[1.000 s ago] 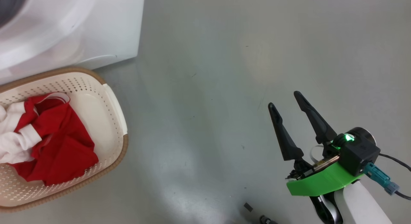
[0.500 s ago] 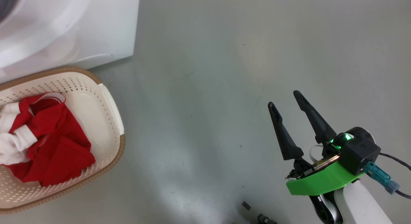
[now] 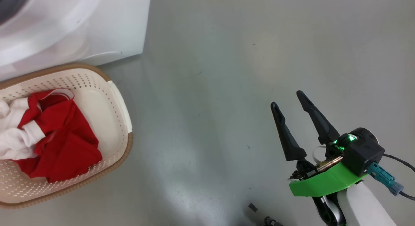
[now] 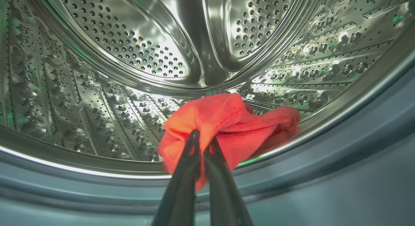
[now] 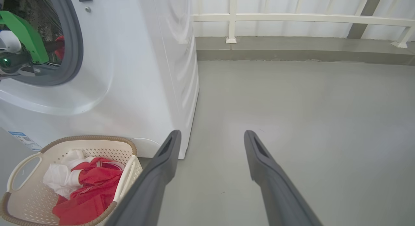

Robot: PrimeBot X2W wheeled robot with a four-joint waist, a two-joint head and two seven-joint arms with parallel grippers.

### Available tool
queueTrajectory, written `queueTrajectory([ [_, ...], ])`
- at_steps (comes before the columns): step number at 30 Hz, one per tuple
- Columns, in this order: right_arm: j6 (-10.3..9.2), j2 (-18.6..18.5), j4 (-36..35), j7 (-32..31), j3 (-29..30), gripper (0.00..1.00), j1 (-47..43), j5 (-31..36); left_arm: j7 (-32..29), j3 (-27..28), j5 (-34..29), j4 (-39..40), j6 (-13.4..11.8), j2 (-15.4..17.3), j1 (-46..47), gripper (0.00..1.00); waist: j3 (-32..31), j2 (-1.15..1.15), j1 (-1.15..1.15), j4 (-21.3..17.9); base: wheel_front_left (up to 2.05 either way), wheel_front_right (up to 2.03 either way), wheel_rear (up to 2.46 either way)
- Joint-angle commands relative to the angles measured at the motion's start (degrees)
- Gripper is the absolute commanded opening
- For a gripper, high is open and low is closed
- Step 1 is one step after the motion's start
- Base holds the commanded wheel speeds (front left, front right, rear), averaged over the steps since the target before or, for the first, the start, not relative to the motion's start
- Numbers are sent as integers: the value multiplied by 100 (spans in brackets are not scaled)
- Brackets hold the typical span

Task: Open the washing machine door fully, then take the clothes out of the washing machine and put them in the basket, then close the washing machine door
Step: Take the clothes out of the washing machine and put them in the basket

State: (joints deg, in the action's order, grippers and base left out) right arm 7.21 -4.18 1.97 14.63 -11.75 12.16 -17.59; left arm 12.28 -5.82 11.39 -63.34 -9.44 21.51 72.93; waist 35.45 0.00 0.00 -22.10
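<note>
**Asker:** Left wrist view first. What is your left gripper (image 4: 203,137) doing inside the drum (image 4: 129,44)?

**Me:** Its two fingers are pressed together on a fold of the red garment (image 4: 233,122), pinching the near edge. That edge suits a pinch because it rises toward me in a soft hump. The rest of the cloth slumps on the drum's lower wall, close to the grey gasket (image 4: 324,161).

**Asker:** How does the piece look?

**Me:** It is bright orange-red under the glare of the steel, and crumpled. I can make out no trim from here. It looks limp, so I judge it will trail over the gasket lip on the way out. I would lift before pulling back.

**Asker:** And your right gripper (image 3: 287,99)?

**Me:** Its fingers are spread wide with nothing between them. It hangs over bare floor (image 3: 210,73), well to the side of the washing machine (image 3: 97,25). I hold it there so the way from the opening to the basket (image 3: 129,145) is free.

**Asker:** Why does the basket sit there?

**Me:** It stands on the floor just beside the machine's front, below the opening, so the carry is short and mostly downward. The clothes (image 3: 65,148) in it are red with white cuffs, heaped toward one end. That leaves bare cream bottom for this piece.

**Asker:** How far along are you?

**Me:** Late in the unloading, I judge. This looks like the one piece left in the drum.
</note>
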Motion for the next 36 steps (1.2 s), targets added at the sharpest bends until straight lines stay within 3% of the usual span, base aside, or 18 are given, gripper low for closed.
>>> queueTrajectory([
  [1,28,-40,-105,37,-66,100,36,-25,91,64,36,217,73,203,-160,0,3,0,0,31,0,0,0],
  [20,28,3,-127,37,-24,100,67,-18,232,48,211,1615,60,242,-1246,0,-140,0,0,285,0,0,0],
  [36,28,-17,-153,37,85,100,-31,56,55,193,593,3590,-150,94,-2795,0,-598,0,0,550,0,0,0],
])
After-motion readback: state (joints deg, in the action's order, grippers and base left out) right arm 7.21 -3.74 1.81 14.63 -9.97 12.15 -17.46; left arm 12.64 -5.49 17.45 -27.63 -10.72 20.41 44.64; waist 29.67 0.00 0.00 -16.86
